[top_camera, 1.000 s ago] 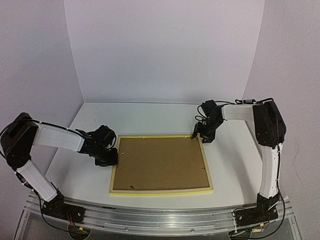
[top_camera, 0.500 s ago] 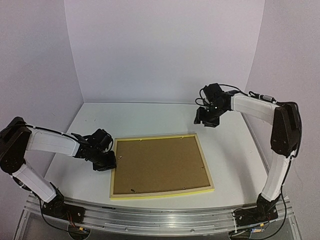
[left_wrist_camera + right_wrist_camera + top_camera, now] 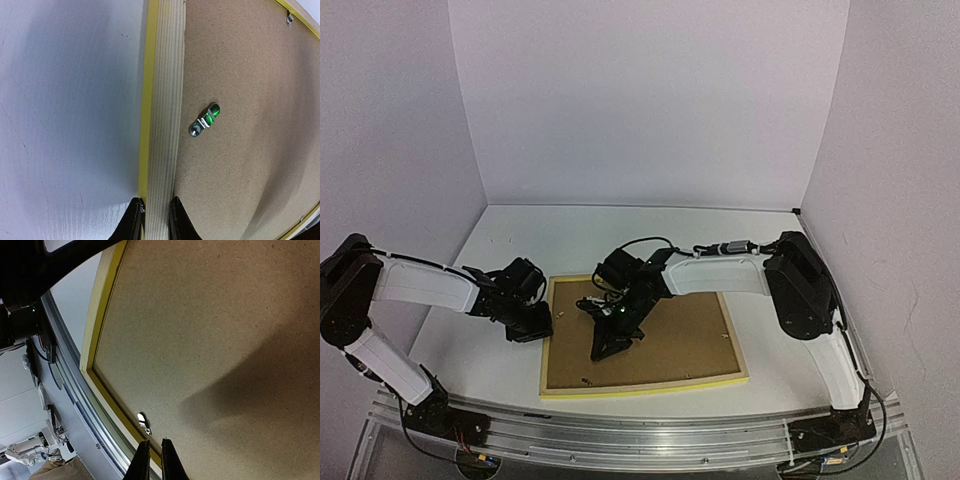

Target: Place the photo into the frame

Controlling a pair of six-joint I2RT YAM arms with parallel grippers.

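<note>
- While the bench carried the frame back-up near its front edge, your job, as I judged it, was securing the back. For that the frame had to lie flat, and lifting any rail would have worked against you.
- The brown backing board sat inside the rails and covered the whole opening. The photo showed in no view, so I could not tell whether it lay under that board.
- Your left gripper was pinched narrow on the frame's left rail, one finger on the yellow outer side and one on the board side. That made a sound anchor.
- Your right gripper hung over the front-left part of the board, fingers almost together with nothing between them.
- A small metal clip by the front rail lay just beside those fingertips. You would have done best to nudge it sideways with closed tips, lightly, not pressing into the board.
</note>
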